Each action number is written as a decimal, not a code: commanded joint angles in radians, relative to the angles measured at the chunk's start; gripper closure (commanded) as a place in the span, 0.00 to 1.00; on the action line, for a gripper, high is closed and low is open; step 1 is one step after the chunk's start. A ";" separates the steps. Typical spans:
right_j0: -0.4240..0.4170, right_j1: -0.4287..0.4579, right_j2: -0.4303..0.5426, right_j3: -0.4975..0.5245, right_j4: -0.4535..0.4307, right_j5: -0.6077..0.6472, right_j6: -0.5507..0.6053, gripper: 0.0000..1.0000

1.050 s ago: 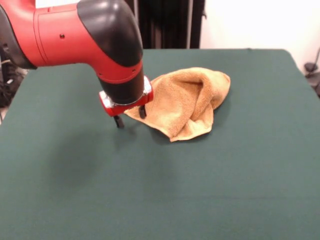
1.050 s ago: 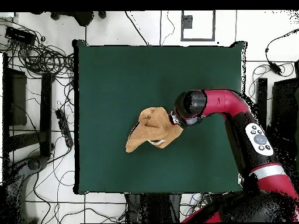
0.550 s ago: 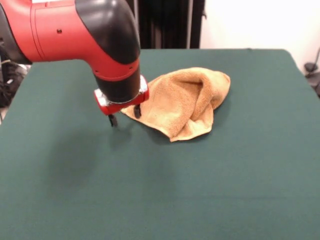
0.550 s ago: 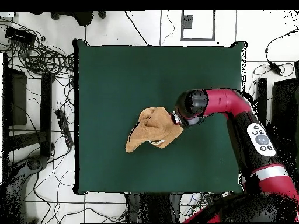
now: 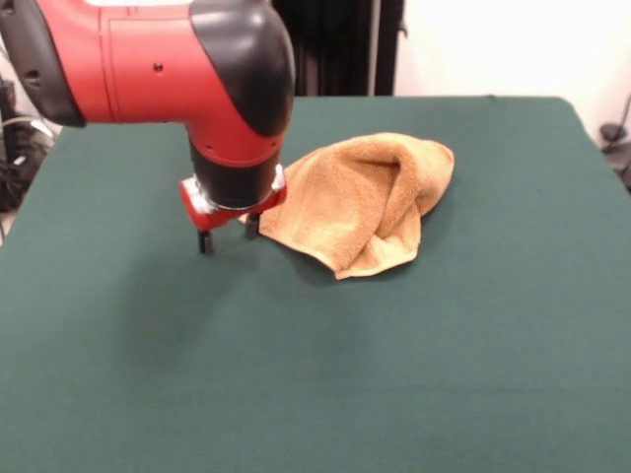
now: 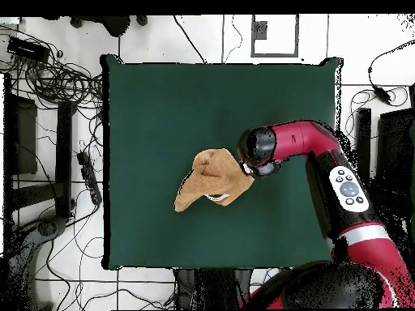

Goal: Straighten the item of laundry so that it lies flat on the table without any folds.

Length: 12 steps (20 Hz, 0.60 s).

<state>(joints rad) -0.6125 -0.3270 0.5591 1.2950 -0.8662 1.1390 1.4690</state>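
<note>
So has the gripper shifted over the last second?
Yes. In the front view the gripper has slid left, away from the towel, which lies crumpled where it was on the table.

Only the crumpled towel (image 5: 367,200) interrupts the table (image 5: 325,384), seemingly bare all round.

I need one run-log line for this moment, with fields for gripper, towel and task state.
gripper: open, empty, beside towel edge | towel: crumpled, folded over itself on table | task: not done
</note>
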 commanded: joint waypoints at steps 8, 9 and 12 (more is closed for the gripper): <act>-0.007 0.105 0.043 0.020 0.042 -0.121 -0.159 0.00; -0.015 0.100 0.048 0.030 0.046 -0.142 -0.156 0.00; -0.031 0.078 0.061 0.054 0.062 -0.176 -0.158 0.00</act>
<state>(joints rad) -0.6446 -0.3264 0.5573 1.3018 -0.8040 1.1043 1.4690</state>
